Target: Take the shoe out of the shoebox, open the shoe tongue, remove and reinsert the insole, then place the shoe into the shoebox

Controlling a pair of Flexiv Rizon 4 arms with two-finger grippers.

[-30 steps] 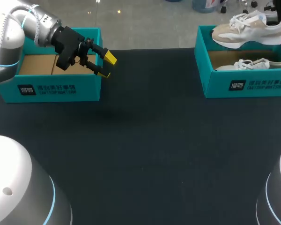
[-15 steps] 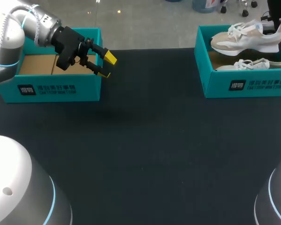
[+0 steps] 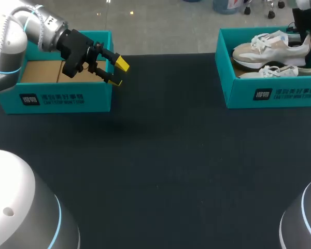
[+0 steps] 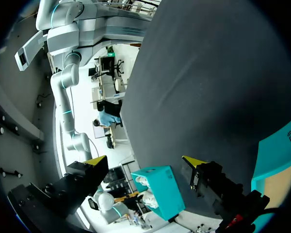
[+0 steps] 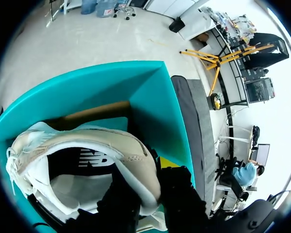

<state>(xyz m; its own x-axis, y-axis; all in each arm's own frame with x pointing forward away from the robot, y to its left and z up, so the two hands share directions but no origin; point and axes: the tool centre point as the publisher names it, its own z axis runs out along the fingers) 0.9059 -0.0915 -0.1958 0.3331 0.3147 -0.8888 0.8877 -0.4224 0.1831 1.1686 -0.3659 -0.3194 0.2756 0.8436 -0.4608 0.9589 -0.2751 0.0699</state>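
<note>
- Heel of the shoe: being pinched by the right gripper, with one finger going inside the shoe and the other pressing on the outside.
- Holding tight on the back rim, as seen up close in the right wrist view.
- Hanging low inside the teal shoebox, with the toe pointing toward the middle of the table and the beige and white side showing.
- Hovering right over the second shoe, which is lying along the front wall of the shoebox with its white laces showing; too hard to tell if touching it.
- Showing only a little of the right arm in the head view, at the far right corner.
- Holding the left gripper wide open, with nothing between its yellow tips.
- Hanging over the right end of the other box, a teal one with brown cardboard inside, well apart from the shoebox.
- Looking out from the left wrist across the dark table, and seeing the shoebox far ahead between the spread fingers.
</note>
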